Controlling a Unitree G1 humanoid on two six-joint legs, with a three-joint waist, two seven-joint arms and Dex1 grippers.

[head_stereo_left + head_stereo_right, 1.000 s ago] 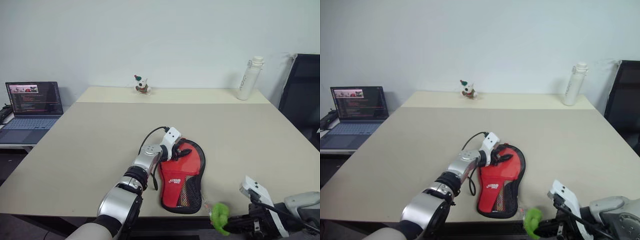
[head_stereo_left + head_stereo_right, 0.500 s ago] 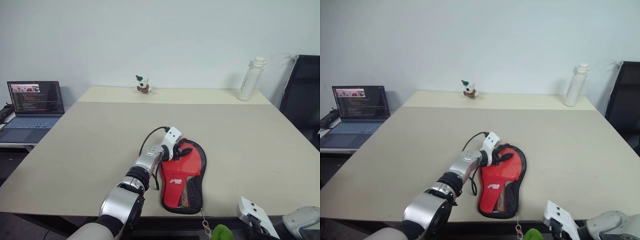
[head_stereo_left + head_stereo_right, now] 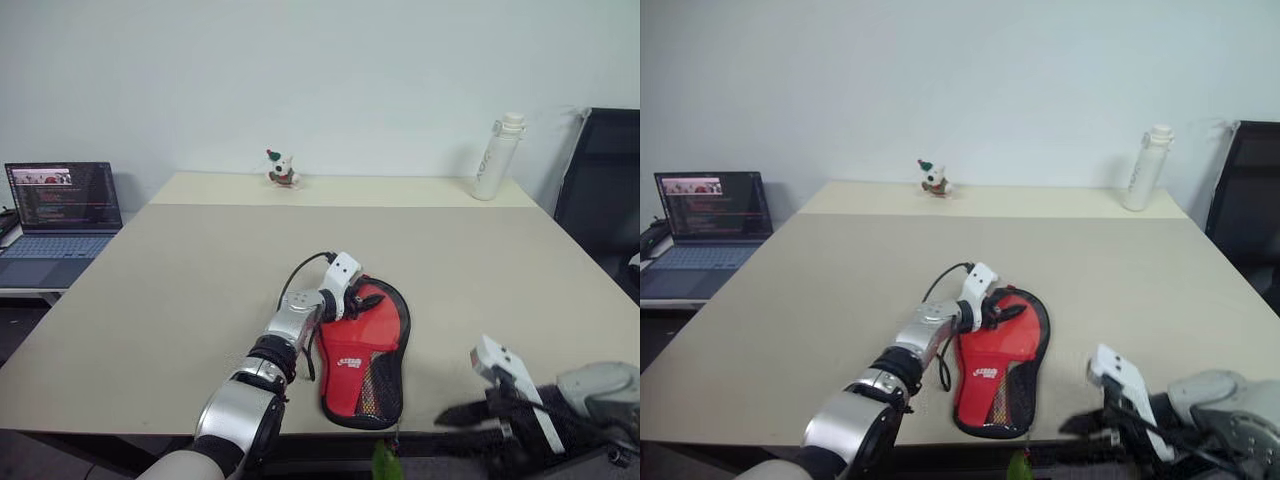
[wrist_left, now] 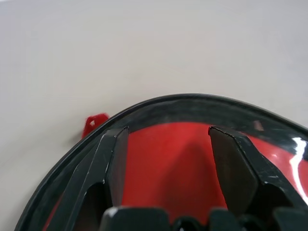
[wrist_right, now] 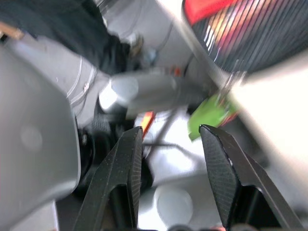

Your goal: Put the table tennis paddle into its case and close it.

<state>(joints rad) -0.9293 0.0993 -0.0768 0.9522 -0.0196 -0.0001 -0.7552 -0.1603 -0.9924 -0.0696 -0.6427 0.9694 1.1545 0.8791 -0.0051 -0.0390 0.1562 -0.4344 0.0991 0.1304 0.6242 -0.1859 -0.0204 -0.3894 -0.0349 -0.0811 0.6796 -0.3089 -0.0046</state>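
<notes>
We see the case [image 3: 365, 350] lying flat on the beige worktop [image 3: 180, 280] near its front edge, red side up, with its black mesh pocket and white lettering toward the near end and its rounded head pointing away from us. The green zipper tag [image 3: 385, 462] hangs below the worktop's front edge, just past the narrow end of the case. We cannot make out the table tennis paddle itself.

The left gripper [image 3: 362, 300] rests on the rounded head of the case; in the left wrist view its fingers [image 4: 231, 168] stand apart over the red fabric, clamping nothing that we can see.

The right gripper [image 3: 455, 415] hangs near the front edge, to the right of the case; its fingers [image 5: 219, 168] are parted and empty, the green tag lying beyond them.

Farther off we see a white bottle [image 3: 497, 157], a small figurine [image 3: 279, 168] and, left of the worktop, an open laptop [image 3: 60, 215].
</notes>
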